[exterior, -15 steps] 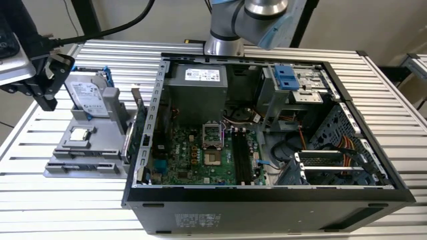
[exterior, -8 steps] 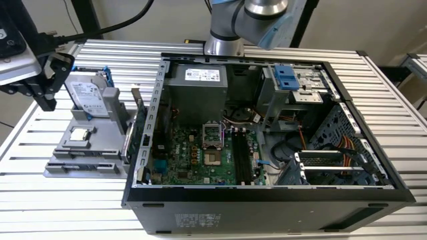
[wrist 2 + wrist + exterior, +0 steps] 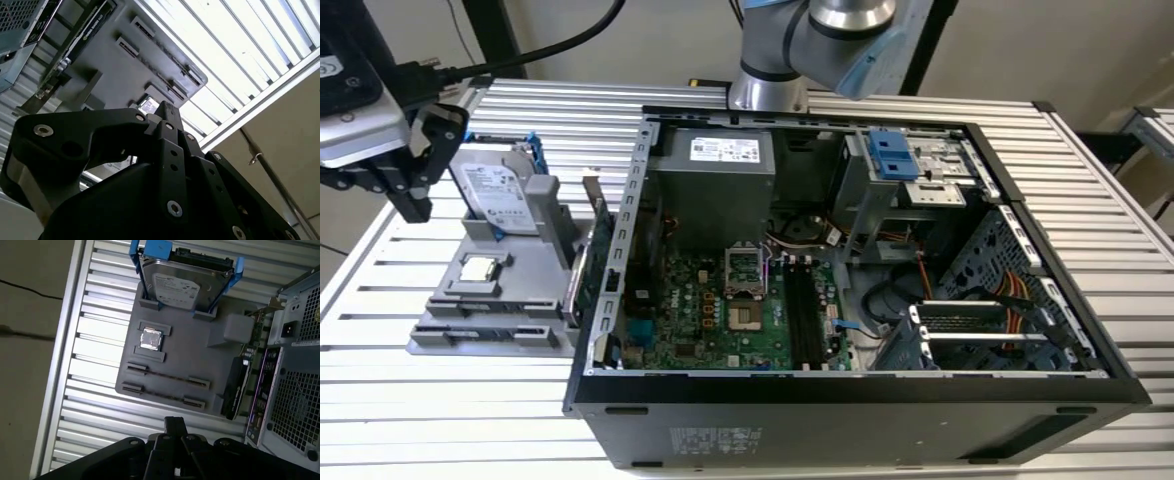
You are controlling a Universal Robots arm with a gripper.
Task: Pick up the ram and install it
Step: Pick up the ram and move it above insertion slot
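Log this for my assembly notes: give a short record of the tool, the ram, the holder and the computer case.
tool: above the gray holder, apart from the ram
ram: thin dark stick on edge in the holder's slots, another beside it
holder: gray, also carries hard drive, silver processor chip, upright card
computer case: open, motherboard exposed, on the exterior view's right of the holder

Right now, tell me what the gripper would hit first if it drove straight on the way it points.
Most likely the grey tray, near the ram standing on edge in its slots, judging by the first wrist view. Depth is unclear, so the gripper might meet the slatted table beside it.
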